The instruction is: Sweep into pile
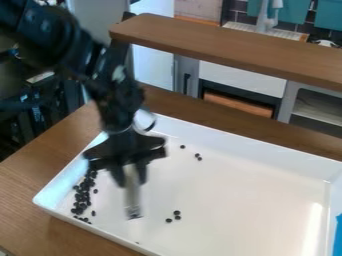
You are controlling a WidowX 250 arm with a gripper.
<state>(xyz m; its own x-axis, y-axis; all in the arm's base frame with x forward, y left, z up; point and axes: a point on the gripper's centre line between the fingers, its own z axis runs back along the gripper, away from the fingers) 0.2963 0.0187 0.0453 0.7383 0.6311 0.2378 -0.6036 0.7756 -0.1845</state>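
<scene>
The black gripper (133, 176) hangs over the left part of a white tray (227, 187), shut on a pale, narrow sweeping tool (132, 196). The tool points down, its dark lower end low over the tray floor; whether it touches cannot be told. Many small dark beans (81, 195) lie in an elongated cluster along the tray's left wall. Several loose beans (177, 213) sit right of the tool's lower end, and a few others (198, 156) are scattered near the back of the tray.
The tray's raised walls surround the work area on a brown wooden table (27, 190). A wooden shelf (234, 47) runs behind the tray, above grey cabinets. Something blue (338, 235) stands at the right edge.
</scene>
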